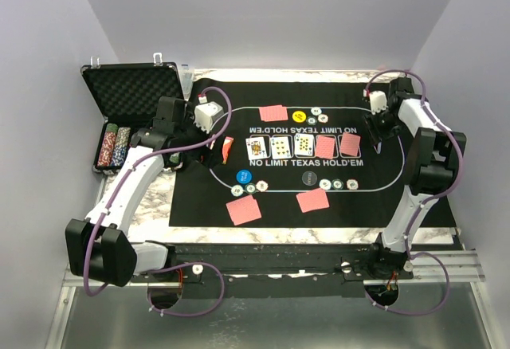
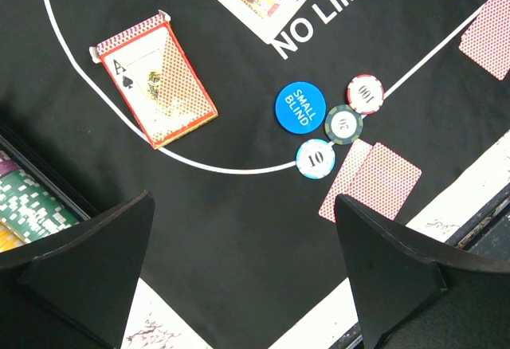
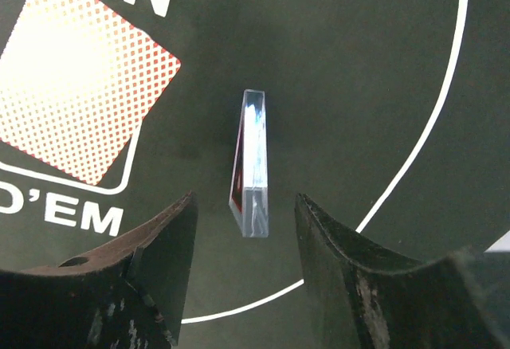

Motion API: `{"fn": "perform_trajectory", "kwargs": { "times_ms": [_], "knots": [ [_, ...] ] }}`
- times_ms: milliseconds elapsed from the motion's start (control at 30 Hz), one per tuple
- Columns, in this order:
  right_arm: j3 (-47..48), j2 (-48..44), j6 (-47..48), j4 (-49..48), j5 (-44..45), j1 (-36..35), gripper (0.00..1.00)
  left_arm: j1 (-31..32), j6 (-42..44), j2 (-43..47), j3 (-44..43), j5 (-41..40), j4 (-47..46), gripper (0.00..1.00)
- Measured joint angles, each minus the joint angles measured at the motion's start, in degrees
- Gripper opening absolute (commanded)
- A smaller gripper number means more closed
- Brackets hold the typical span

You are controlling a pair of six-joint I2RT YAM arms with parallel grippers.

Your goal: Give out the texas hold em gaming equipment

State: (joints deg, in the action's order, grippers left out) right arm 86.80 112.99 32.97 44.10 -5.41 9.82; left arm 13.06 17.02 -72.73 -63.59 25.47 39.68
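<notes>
Looks like a thin clear plastic slab (image 3: 253,162) on edge at the felt mat's (image 1: 191,198) 3 o'clock end, right gripper (image 3: 247,205) fingers half-spread either side, not pinching yet. Probably light, stiff and slick, so best squeezed across the flat faces. Left gripper (image 2: 245,199) spread wide, holding nothing.

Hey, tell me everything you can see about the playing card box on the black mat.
The card box is red-orange, cardboard by its look, with a dotted pattern and an A over a spade on its face. The flap at one short end looks open. It lies flat, askew, on the black felt mat, its lower corner on the white oval line. Nothing else touches it.
</notes>
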Motion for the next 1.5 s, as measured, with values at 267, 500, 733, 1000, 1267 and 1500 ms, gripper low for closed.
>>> {"fn": "perform_trajectory", "kwargs": {
  "times_ms": [267,500,733,1000,1267,1500],
  "knots": [
    [0.0,2.54,1.05,-2.73,0.48,0.02,0.18,0.0,0.24,0.44,0.0,-0.02,0.04,0.95],
    [0.5,2.6,3.32,-1.99,-0.31,0.02,0.01,0.0,0.79,0.87,0.04,-0.11,0.42,0.97],
    [6.88,1.73,3.69,2.6,-4.68,-0.83,0.01,-0.26,1.2,1.75,0.11,-0.26,0.87,0.98],
    [8.63,-6.58,0.42,6.12,-10.21,-14.78,0.01,-0.26,1.22,1.73,0.11,-0.24,1.46,0.98],
    [0.9,-13.0,-0.9,8.15,-14.62,-30.32,0.01,-0.33,1.2,1.75,0.11,-0.26,1.88,0.98],
    [-6.25,-13.25,-3.15,6.84,-14.21,-37.79,0.04,-0.35,0.79,1.77,0.13,-0.22,1.92,0.98]
  ]
}}
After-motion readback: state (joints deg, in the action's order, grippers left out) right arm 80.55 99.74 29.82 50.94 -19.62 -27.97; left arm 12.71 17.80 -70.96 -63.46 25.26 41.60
